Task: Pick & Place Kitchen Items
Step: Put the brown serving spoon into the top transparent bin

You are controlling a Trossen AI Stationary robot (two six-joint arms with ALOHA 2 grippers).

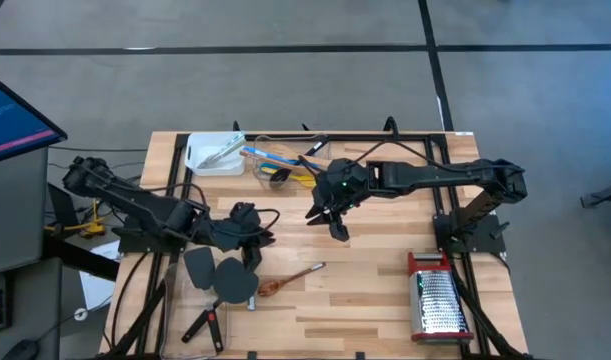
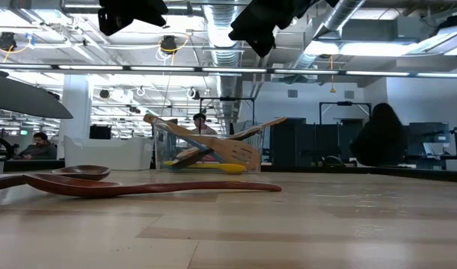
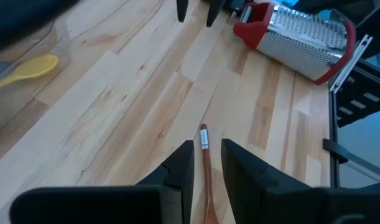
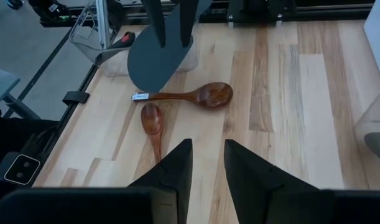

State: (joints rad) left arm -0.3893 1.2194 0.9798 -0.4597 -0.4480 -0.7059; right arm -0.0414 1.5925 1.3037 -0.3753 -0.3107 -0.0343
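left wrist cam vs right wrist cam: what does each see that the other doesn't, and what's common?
Left wrist only: the steel box grater with red trim, lying on its side, and a yellow silicone spoon.

Right wrist only: a larger dark wooden spoon and a round dark grey spatula blade.

Both: the light wooden table and the smaller dark wooden spoon. The left gripper and right gripper each show fingers parted with nothing between.
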